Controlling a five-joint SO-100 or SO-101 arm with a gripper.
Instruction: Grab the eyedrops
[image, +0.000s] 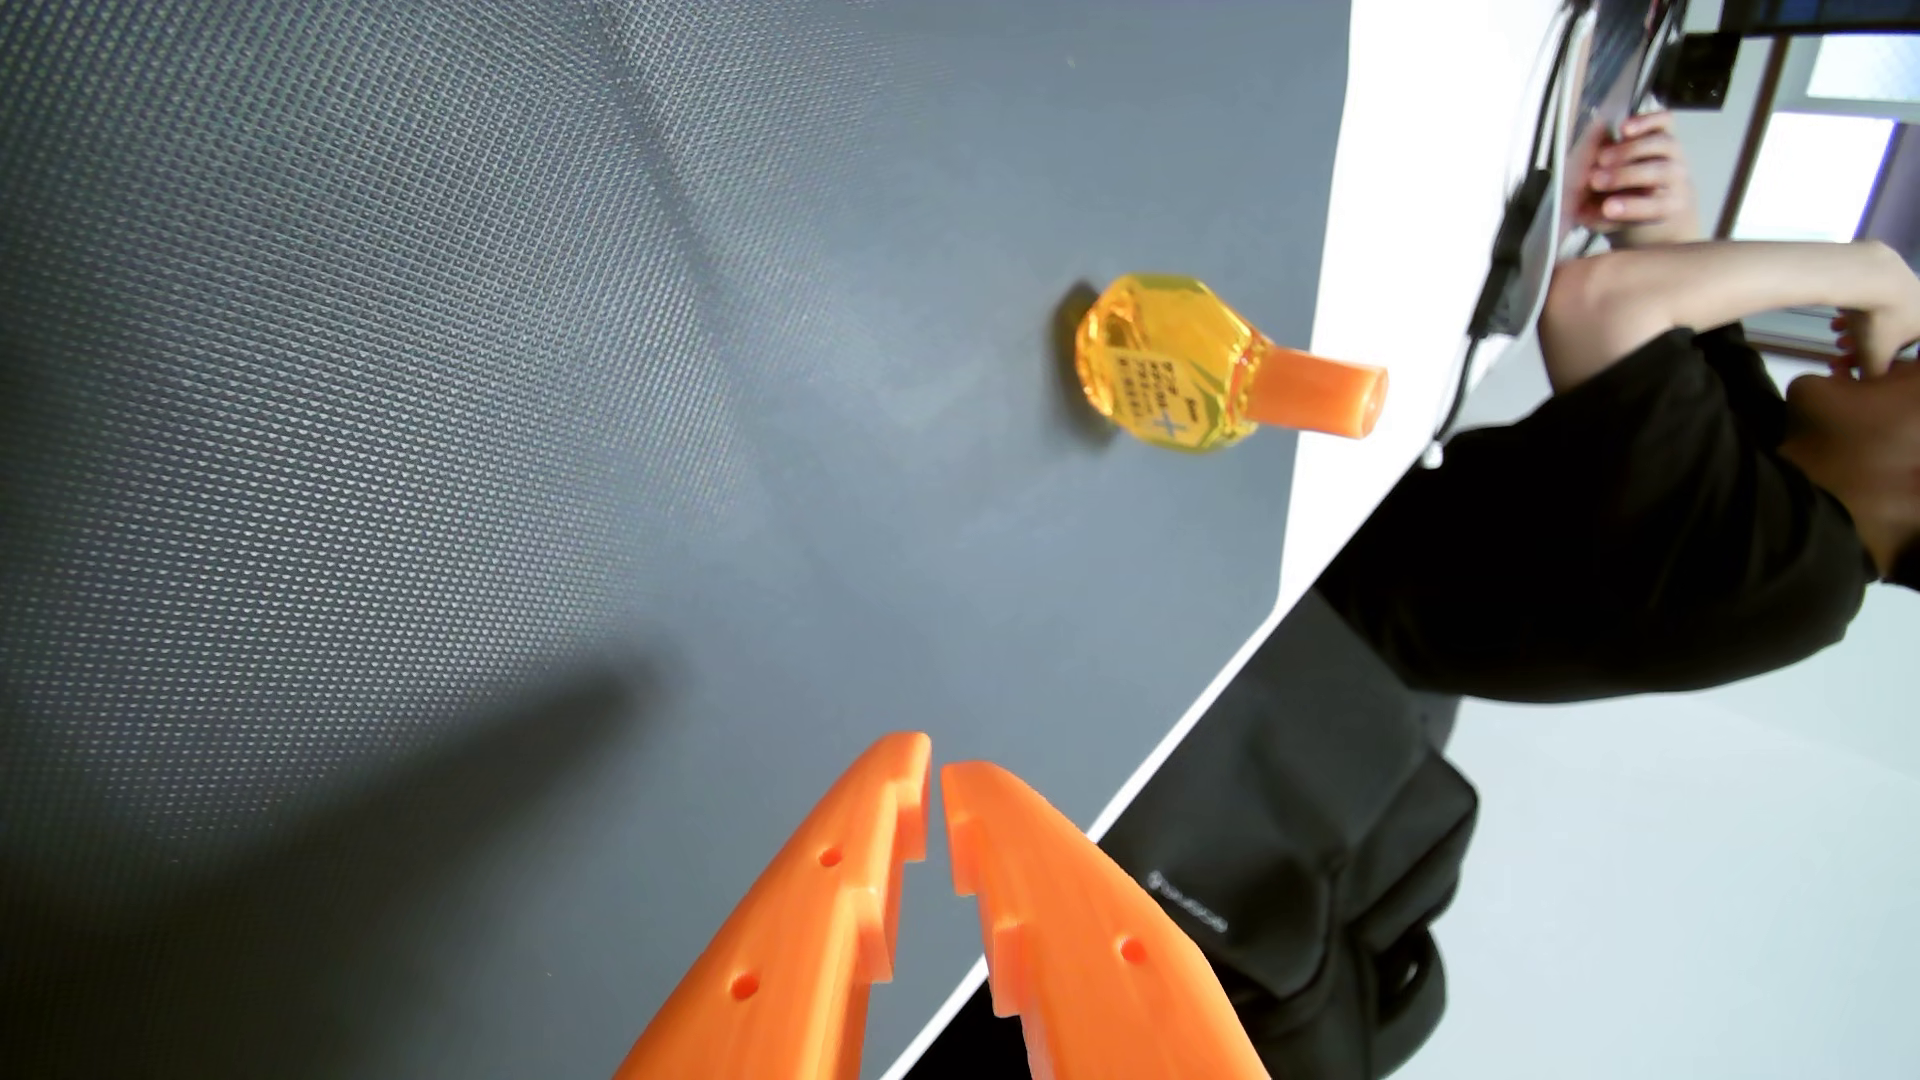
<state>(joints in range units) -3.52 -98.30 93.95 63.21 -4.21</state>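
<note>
Hand (935, 768) nearly closed, empty; eyedrops (1174, 363) well apart, near mat edge (1304, 415)

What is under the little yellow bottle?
The eyedrop bottle stands on a dark grey textured mat, with a small shadow at its base. The patch of mat right beneath it is covered, so nothing there can be seen.

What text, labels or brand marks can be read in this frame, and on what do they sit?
Eyedrops bottle: dark print and a cross-shaped mark on its face, too small and blurred to read.
Black bag beside the table: a small pale logo and brand word, too blurred to read.
Nothing legible elsewhere; the orange gripper carries no marking.
</note>
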